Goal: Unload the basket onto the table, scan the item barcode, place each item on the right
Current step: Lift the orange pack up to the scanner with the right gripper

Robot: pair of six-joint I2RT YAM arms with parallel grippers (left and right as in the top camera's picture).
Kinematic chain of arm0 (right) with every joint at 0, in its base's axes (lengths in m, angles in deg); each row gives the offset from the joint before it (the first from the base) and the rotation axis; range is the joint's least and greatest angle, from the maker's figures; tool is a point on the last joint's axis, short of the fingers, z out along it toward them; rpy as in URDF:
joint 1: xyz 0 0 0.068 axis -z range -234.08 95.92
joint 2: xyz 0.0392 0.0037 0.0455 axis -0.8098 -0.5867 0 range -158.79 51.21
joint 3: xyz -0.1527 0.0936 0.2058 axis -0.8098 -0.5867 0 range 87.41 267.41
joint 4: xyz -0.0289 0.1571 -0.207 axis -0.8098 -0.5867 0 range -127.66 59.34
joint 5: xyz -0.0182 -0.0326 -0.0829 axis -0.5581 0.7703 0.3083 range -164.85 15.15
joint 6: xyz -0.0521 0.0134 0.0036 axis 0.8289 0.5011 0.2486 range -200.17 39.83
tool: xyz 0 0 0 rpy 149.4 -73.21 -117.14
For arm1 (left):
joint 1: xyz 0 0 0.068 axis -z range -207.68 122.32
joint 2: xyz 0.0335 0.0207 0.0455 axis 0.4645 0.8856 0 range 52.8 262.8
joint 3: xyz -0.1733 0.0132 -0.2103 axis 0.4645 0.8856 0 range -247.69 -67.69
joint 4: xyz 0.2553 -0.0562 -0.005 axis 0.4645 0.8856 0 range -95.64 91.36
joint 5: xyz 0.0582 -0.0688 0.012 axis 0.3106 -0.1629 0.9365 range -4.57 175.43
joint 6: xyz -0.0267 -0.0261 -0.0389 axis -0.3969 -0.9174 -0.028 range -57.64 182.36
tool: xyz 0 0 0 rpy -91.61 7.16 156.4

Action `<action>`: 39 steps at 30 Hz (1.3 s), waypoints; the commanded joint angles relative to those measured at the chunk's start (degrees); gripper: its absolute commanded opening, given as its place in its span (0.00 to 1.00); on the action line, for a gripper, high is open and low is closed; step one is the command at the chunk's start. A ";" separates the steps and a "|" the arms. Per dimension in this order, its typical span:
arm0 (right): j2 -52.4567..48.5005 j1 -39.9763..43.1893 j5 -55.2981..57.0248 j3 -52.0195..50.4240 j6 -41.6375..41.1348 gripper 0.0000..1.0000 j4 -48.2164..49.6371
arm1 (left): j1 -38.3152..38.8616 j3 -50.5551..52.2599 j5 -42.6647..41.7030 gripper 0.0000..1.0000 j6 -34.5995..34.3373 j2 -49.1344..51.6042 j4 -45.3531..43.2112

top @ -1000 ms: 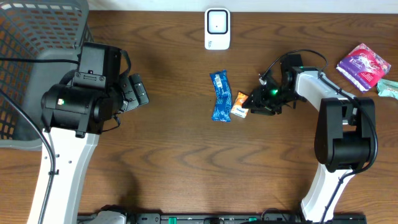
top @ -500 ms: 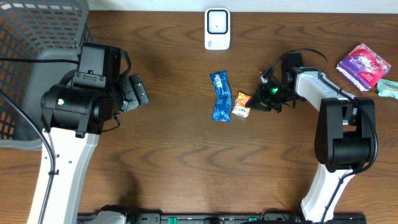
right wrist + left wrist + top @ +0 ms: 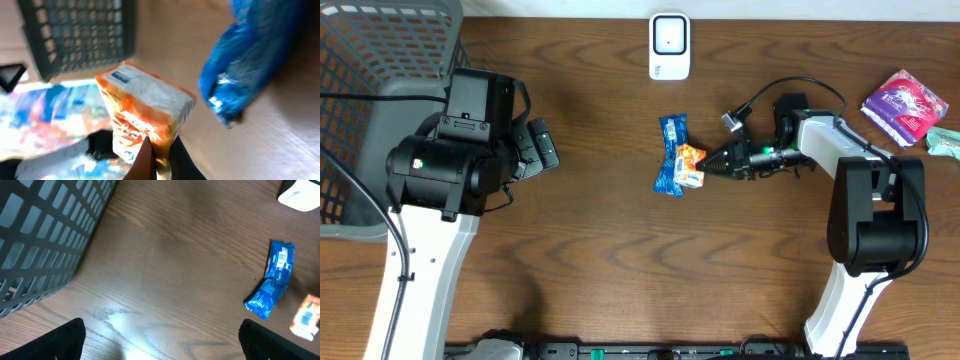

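Observation:
My right gripper point(image 3: 706, 167) is shut on one end of a small orange-and-white packet point(image 3: 689, 165), held off the table and overlapping the blue wrapper point(image 3: 670, 152) in the overhead view. The right wrist view shows the orange packet point(image 3: 145, 115) pinched between my fingertips, gripper point(image 3: 160, 161), with the blue wrapper point(image 3: 260, 55) beyond it. The white scanner point(image 3: 669, 46) stands at the back centre. My left gripper point(image 3: 537, 148) hangs open over bare wood at the left, gripper point(image 3: 165, 352) holding nothing; the blue wrapper point(image 3: 275, 277) and orange packet point(image 3: 306, 316) lie to its right.
A grey mesh basket point(image 3: 380, 60) fills the back left corner, basket point(image 3: 45, 235) close to my left gripper. A purple packet point(image 3: 905, 103) and a pale green one point(image 3: 946, 141) lie at the far right edge.
My right gripper closed on the orange packet, raised it and carried it left over the blue wrapper. The left arm has not moved.

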 commanded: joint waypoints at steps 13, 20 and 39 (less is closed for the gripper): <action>-0.07 -4.44 -5.25 -0.31 48.96 0.01 -23.04 | -0.17 -0.35 0.96 0.98 0.35 -0.44 0.20; -0.07 -4.61 -9.22 -0.13 40.00 0.01 -19.43 | -0.17 -0.35 0.96 0.98 0.35 -0.44 0.20; -0.04 -11.02 50.38 24.50 -30.47 0.01 5.05 | -0.17 -0.35 0.96 0.98 0.35 -0.44 0.20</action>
